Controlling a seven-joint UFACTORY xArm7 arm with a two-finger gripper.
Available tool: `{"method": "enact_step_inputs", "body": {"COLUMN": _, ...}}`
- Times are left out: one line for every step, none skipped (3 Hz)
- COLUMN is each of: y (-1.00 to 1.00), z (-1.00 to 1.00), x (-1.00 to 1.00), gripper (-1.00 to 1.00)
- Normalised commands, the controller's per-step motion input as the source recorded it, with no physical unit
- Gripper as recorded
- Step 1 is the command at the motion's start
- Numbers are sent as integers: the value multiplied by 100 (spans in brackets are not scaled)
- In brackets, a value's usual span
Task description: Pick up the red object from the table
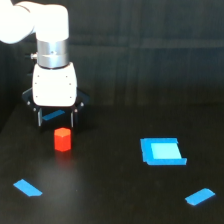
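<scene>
Hand (55, 121) vertical, fingers apart, poised just above red object (62, 139) on table (115, 195).

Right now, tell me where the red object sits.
In the exterior view's left half, the red object stands on the table, just below the end effector, apparently untouched.

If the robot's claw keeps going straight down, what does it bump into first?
Probably the red object, right below the open gripper. One view hides depth, so it might instead reach the black table just behind.
</scene>
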Motion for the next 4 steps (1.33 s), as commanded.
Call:
{"method": "enact_step_inputs", "body": {"y": -96, "z": -18, "x": 18, "gripper": 97}}
{"method": "enact_step_inputs", "body": {"y": -59, "z": -17, "x": 10, "gripper": 76}}
{"method": "enact_step_inputs", "body": {"y": 24, "z": -24, "x": -6, "gripper": -73}}
{"method": "enact_step_inputs", "body": {"y": 7, "z": -9, "x": -11, "gripper": -94}}
